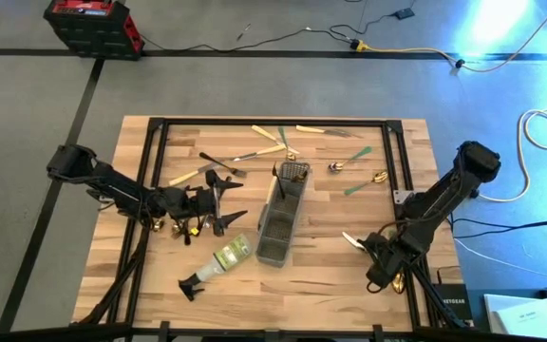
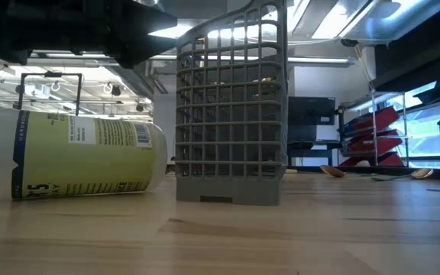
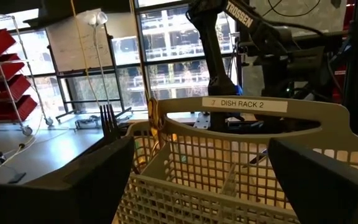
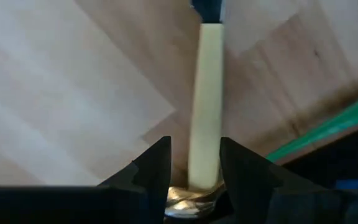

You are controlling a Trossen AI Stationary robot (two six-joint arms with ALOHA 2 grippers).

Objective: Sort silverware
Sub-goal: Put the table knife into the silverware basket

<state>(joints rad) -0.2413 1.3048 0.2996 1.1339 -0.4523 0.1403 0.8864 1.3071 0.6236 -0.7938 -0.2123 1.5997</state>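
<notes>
Right fingers (image 4: 194,163) are part open around a cream-handled utensil (image 4: 206,93), its handle pointing straight ahead.

Left end effector (image 1: 218,201) gapes wide mid-table; right end effector (image 1: 380,269) is part open, low near the front edge.

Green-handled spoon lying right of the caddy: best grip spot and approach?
Take the green-handled spoon mid-handle, from straight above, pincer fingers across its width. It lies flat and diagonal on the table, apart from the caddy, with bare wood either side; the handle looks straight and slim, the bowl end likely less easy to pinch.
</notes>
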